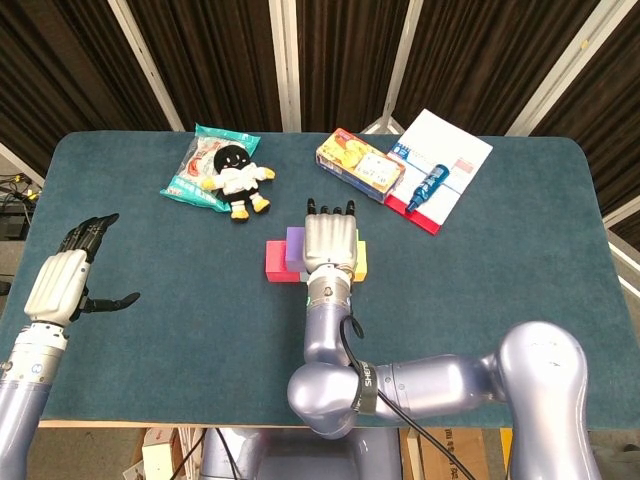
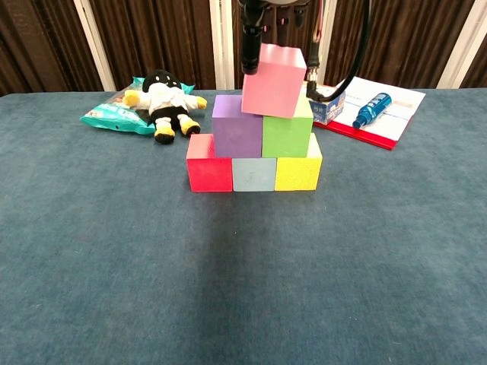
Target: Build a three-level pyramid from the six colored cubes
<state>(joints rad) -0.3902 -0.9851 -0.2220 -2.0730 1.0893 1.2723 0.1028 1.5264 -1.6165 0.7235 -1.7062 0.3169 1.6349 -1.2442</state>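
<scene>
In the chest view a red cube, a pale blue cube and a yellow cube form the bottom row. A purple cube and a green cube sit on them. The pink cube, slightly tilted, is down at their tops, over the seam and more over the green one. My right hand grips it from above, dark fingers along its sides. In the head view this hand hides most of the stack. My left hand hovers open at the table's left edge.
Behind the stack lie a plush toy on a teal snack bag, a yellow box, and a blue bottle on a white booklet. Bare blue cloth spreads in front of the stack.
</scene>
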